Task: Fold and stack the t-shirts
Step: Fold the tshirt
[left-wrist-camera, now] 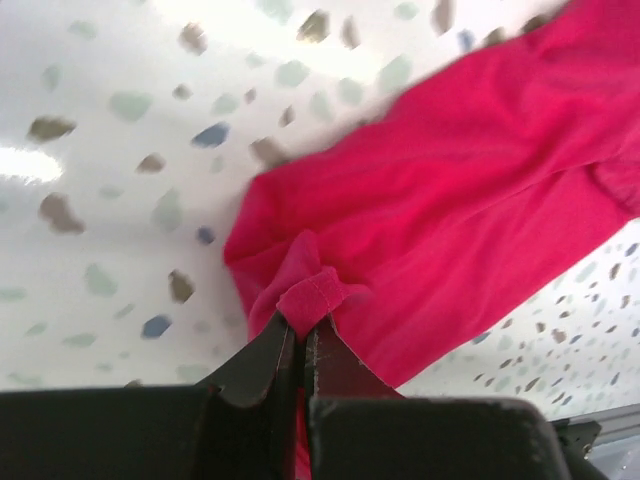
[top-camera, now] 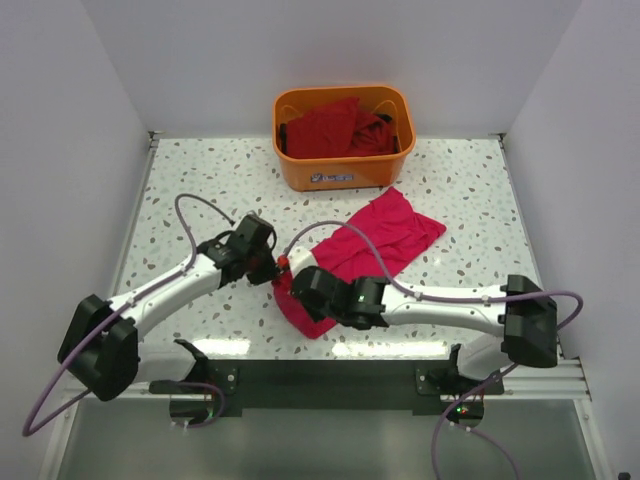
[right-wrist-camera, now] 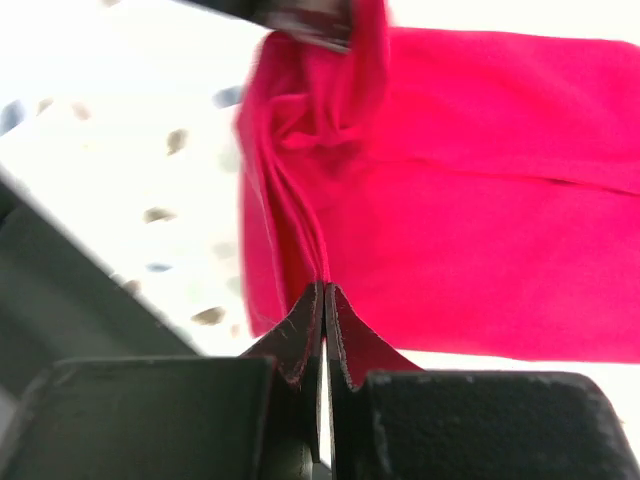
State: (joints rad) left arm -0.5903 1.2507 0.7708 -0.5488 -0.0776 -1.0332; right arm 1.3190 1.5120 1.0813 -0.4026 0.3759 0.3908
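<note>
Bright pink t-shirt [top-camera: 390, 238]: rumpled, lying mid-bench [top-camera: 200, 180], running 7 to 1 o'clock. Left fingers [left-wrist-camera: 288, 350] and right fingers [right-wrist-camera: 308, 325] each pinch its 7 o'clock end.

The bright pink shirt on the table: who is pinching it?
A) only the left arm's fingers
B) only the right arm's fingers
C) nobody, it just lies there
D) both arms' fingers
D: in the left wrist view the left fingers are shut on a hem fold of the bright pink shirt, and in the right wrist view the right fingers are shut on its bunched cloth.
</note>
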